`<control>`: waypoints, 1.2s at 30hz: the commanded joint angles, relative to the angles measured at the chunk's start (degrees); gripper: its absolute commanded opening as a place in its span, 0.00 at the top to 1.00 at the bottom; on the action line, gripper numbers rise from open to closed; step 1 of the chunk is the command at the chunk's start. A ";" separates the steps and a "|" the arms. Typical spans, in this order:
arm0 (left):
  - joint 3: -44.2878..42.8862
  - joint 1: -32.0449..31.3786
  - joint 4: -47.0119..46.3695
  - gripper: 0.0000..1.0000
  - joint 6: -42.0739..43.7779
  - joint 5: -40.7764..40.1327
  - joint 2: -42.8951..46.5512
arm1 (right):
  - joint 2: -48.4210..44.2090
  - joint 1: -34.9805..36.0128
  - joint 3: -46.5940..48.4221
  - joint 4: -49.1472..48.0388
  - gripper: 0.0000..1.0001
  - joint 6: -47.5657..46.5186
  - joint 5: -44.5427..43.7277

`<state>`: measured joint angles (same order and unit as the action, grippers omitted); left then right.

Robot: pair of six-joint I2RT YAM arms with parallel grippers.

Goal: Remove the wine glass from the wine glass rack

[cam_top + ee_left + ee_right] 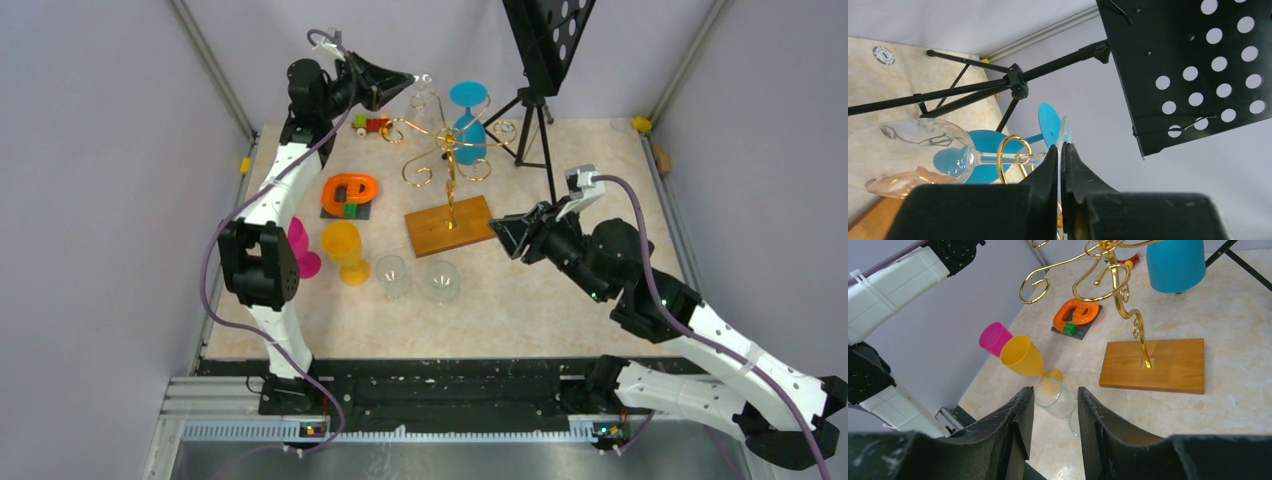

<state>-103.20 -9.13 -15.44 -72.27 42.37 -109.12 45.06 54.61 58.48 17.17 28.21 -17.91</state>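
**Near:**
- 2 clear glasses (393, 277) stand side by side, not touching, just near of the rack's base.
- 1 yellow goblet (345, 250) is left of them.
- 1 pink goblet (305, 255) sits at the table's left edge, partly behind the left arm.
- Bare table (560, 310) shows on the near right.

**Middle:**
- 1 right gripper (497, 230) is at the right end of the wooden base, jaws about half apart with nothing between them.
- 1 wine glass rack (440, 232) has a brown base, a gold post and curled arms.
- 1 orange ring piece (350, 190) lies on a dark mat, well left of the base.

**Far:**
- 2 glasses hang foot-up on the rack.
  - 1 blue glass (468, 130) is on the right.
  - 1 clear wine glass (918, 150) is on the far left arm, its stem inside a gold curl.
- 1 left gripper (1061, 150) is closed tight on the edge of that glass's foot.
- 1 toy car (372, 124) is near the far edge.
- 1 black tripod stand (535, 110) has legs just right of the rack and a perforated plate overhead, with the far wall close behind.
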 commanded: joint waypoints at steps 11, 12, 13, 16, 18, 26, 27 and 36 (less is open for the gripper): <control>-2.90 -0.89 -9.12 1.00 -1.51 2.01 -1.46 | -1.38 -0.34 -0.44 -1.57 0.61 0.36 -0.15; -2.97 -0.94 -9.26 1.00 -1.74 2.08 -1.65 | -1.50 -0.38 -0.39 -1.46 0.61 0.36 -0.23; -2.90 -1.02 -9.71 1.00 -2.25 2.40 -1.78 | -1.63 -0.38 -0.39 -1.36 0.61 0.36 -0.28; -2.00 -1.41 -11.74 1.00 -3.41 3.33 -1.58 | -1.89 -0.38 -0.48 -1.27 0.61 0.44 -0.53; -1.51 -1.58 -11.87 1.00 -3.40 4.11 -1.04 | -1.90 -0.38 -0.48 -1.27 0.61 0.45 -0.57; 0.87 -1.60 -6.98 1.00 2.39 7.21 3.76 | -1.42 -0.38 -0.63 -1.69 0.61 0.40 -0.55; 1.15 -1.60 -5.28 1.00 3.91 7.16 4.56 | -1.38 -0.32 -0.66 -1.79 0.61 0.44 -0.49; 1.95 -1.17 8.86 1.00 15.45 4.18 10.57 | -1.29 -0.38 -0.61 -2.04 0.61 0.70 -0.33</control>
<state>-100.60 -10.63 -9.23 -63.16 48.05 -104.95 43.97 54.61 57.74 17.19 28.60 -17.96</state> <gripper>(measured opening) 0.019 0.388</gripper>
